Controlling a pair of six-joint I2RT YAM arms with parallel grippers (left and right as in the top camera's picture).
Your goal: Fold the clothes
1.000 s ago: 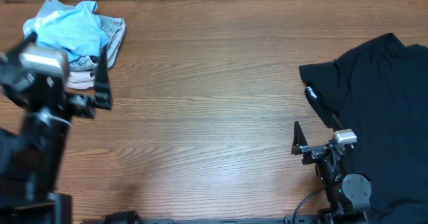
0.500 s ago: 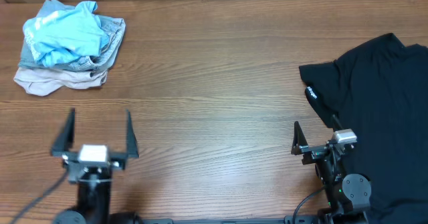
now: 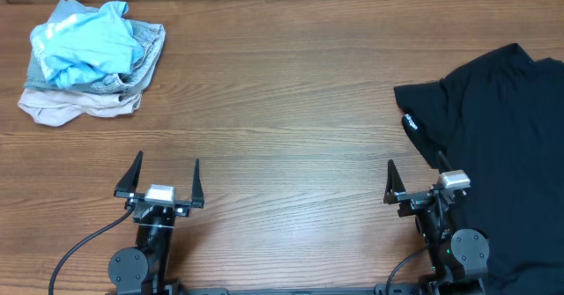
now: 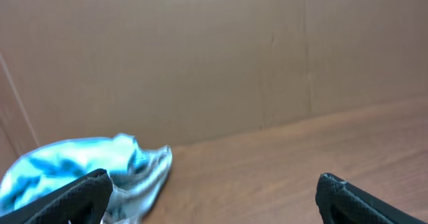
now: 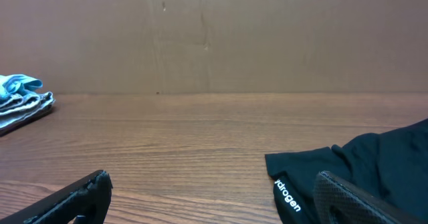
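Observation:
A crumpled sky-blue T-shirt (image 3: 86, 40) lies on a small heap of pale clothes (image 3: 62, 106) at the table's far left. It also shows in the left wrist view (image 4: 60, 167) and the right wrist view (image 5: 17, 87). A large black T-shirt (image 3: 498, 145) is spread at the right, with white lettering on a sleeve (image 5: 289, 196). My left gripper (image 3: 165, 182) is open and empty near the front edge, left of centre. My right gripper (image 3: 414, 182) is open and empty, its right finger over the black shirt's edge.
A brown cardboard wall (image 5: 214, 37) stands along the far edge of the wooden table (image 3: 282, 110). Cables (image 3: 84, 247) run from the grippers at the front edge.
The left arm has come down from high above the table near the front edge, its gripper open. The right arm and the clothes have not moved.

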